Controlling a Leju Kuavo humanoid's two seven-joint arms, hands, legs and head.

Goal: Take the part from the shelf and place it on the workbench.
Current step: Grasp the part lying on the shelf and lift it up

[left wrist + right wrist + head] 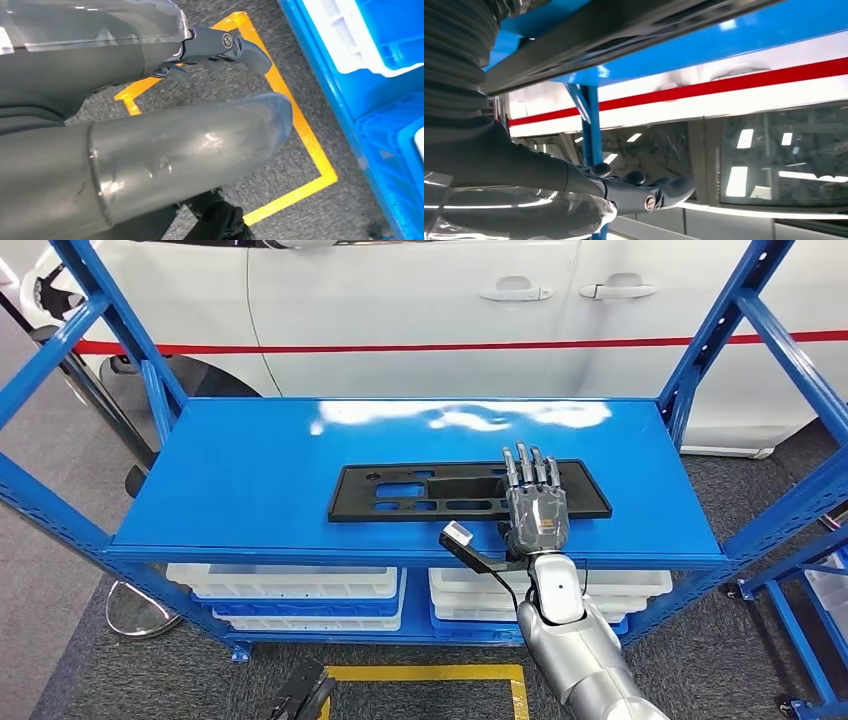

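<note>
reaching stage: head view has the right hand (535, 508) flat, fingers spread, over the black part (440, 491) on the blue shelf (250, 470), gripping nothing. left hand (220, 47) hangs, fingers extended, empty. next: close on the part's edge.

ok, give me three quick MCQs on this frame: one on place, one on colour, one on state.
1. Where is the black part?
A. top shelf
B. floor
C. white bin

2. What colour is the shelf?
A. red
B. blue
C. yellow

3. What is the right robot hand doing?
A. lifting the part clear
C. hanging by the floor
B. lying over the part's right portion, fingers extended

Key: 1 A, it lies flat on the top deck. 2 B, deck and posts are blue. 3 B, the part is still flat on the shelf under the hand.
</note>
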